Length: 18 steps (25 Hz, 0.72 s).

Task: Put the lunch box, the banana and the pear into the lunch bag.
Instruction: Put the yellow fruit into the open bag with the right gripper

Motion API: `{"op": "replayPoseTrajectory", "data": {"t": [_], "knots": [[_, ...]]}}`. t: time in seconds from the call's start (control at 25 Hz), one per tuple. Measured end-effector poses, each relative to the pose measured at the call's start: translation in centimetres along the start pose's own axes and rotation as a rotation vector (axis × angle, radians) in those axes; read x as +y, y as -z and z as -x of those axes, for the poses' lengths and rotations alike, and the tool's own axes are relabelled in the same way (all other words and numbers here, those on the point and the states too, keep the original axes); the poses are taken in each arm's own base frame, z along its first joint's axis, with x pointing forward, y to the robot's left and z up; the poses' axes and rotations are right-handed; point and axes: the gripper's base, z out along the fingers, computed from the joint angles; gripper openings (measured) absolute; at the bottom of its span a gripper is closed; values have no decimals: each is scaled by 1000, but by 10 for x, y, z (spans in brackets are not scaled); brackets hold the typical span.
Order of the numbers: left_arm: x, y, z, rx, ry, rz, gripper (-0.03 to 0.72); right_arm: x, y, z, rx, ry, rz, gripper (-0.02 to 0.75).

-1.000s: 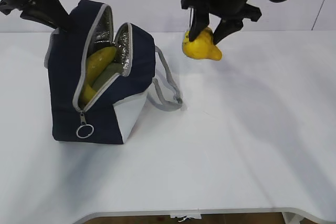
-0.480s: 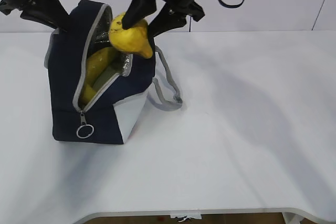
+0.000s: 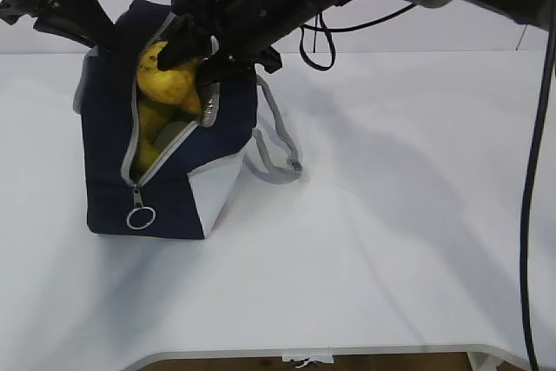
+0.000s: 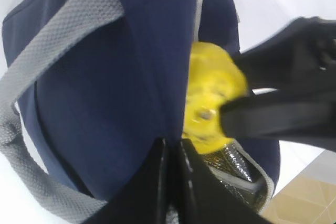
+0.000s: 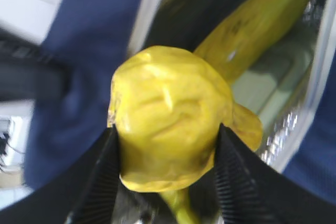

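The navy lunch bag [image 3: 109,145] stands at the table's left with its zipped top gaping open. My right gripper [image 3: 187,51] is shut on the yellow pear [image 3: 169,71], which sits in the bag's mouth between the silver linings. In the right wrist view the pear [image 5: 168,124] fills the gap between the fingers [image 5: 97,177], directly above the banana [image 5: 252,24] and the pale green lid of the lunch box [image 5: 268,90] inside the bag. My left gripper [image 4: 171,182] is shut on the bag's upper edge [image 4: 131,77], holding that side up.
A grey handle loop [image 3: 278,141] lies on the white table [image 3: 400,215] to the right of the bag. The zipper's ring pull [image 3: 140,216] hangs at the bag's lower front. A black cable [image 3: 317,41] dangles from the right arm.
My right gripper has carried the pear leftward from above the table to the bag and into the opening. The left gripper and the bag have stayed put.
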Motion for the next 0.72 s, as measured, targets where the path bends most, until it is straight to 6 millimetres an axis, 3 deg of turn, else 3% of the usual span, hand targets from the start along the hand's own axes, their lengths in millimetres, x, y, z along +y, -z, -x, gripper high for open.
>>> {"op": "replayPoseTrajectory", "data": {"t": [0.2, 0.44, 0.72], "knots": [[0, 0, 0, -1, 1, -2, -3, -5, -6, -1, -2, -2, -1, 403], [0, 0, 0, -1, 1, -3, -3, -3, -4, 0, 7, 14, 5, 520], [0, 0, 0, -1, 1, -3, -3, 5, 27, 12, 62, 152, -86, 543]]}}
